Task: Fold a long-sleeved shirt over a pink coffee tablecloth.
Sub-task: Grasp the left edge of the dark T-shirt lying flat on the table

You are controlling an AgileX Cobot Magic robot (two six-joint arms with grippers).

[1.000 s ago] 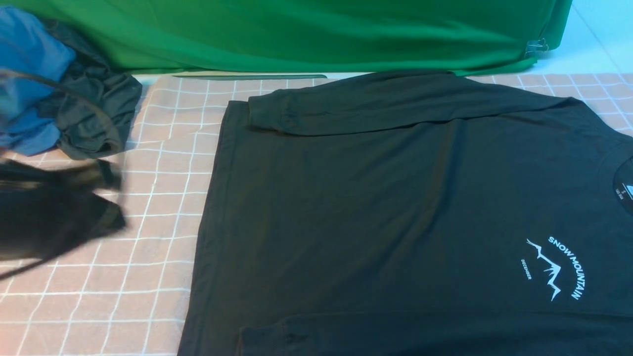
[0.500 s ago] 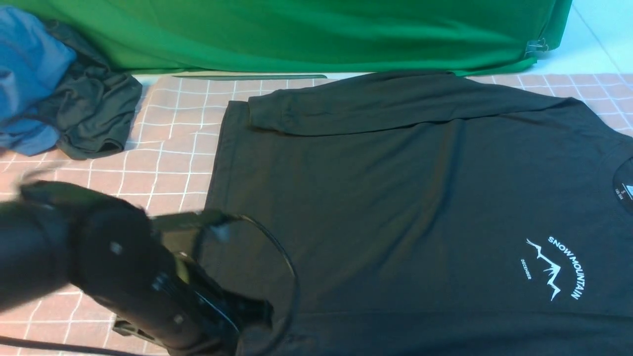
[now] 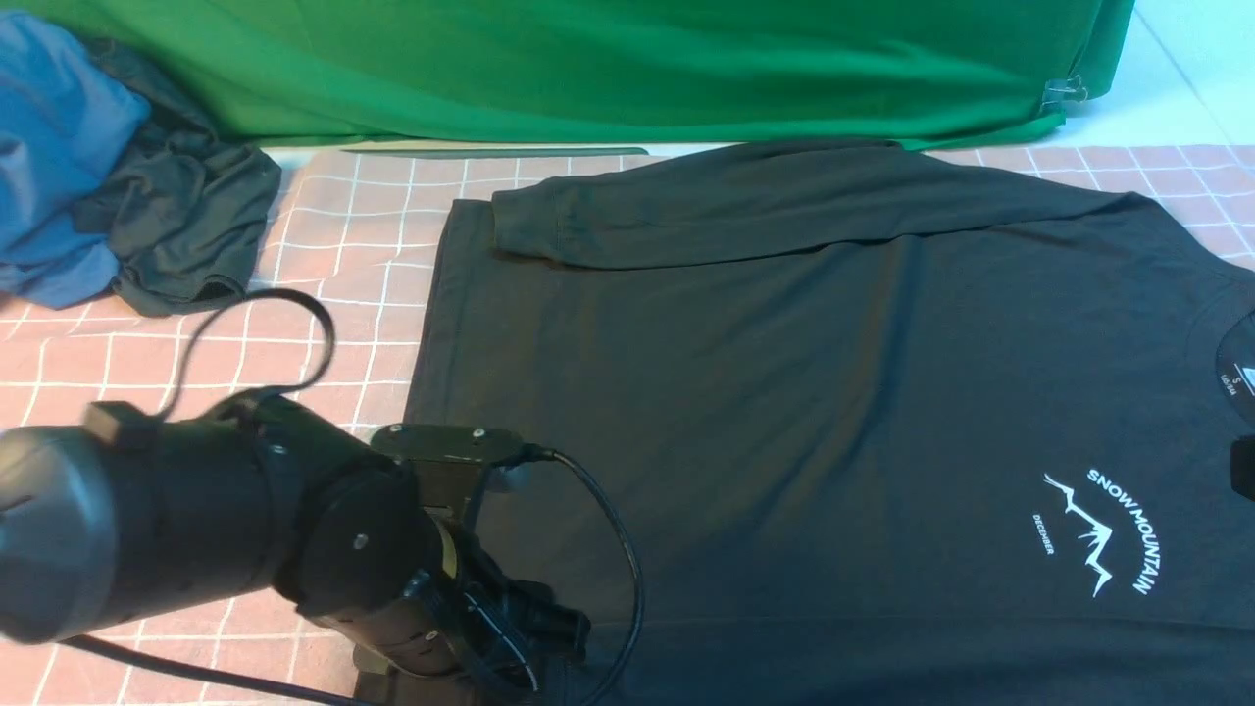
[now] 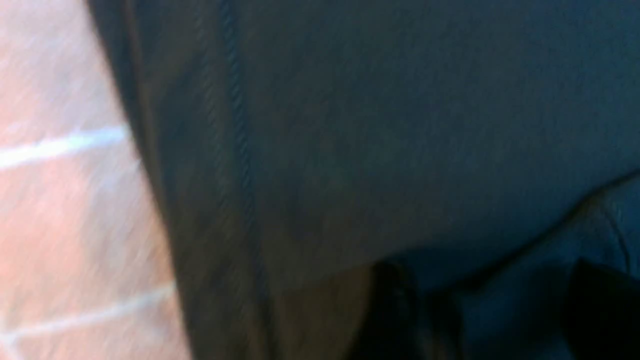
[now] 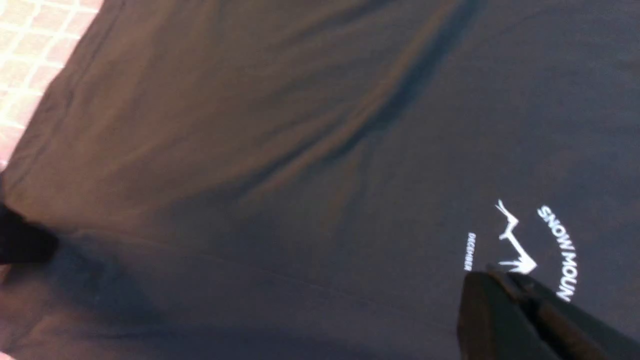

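Broadly, I saw the pink coffee tablecloth [image 3: 333, 245] spread beneath everything, with the long-sleeved shirt [image 3: 784, 412] lying flat on it, chest print [image 3: 1103, 534] facing up and one sleeve [image 3: 784, 201] folded across its far edge. My left arm [image 3: 196, 529] was at the shirt's near hem corner. The left jaws stood spread apart over the fabric, clamping nothing. The right jaws were pressed together, empty, held high, off to the right of the print.

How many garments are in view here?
3: the long-sleeved shirt spread across the pink tablecloth, a dark plain garment bunched far left, a blue garment against it. Others may be hidden off-frame.
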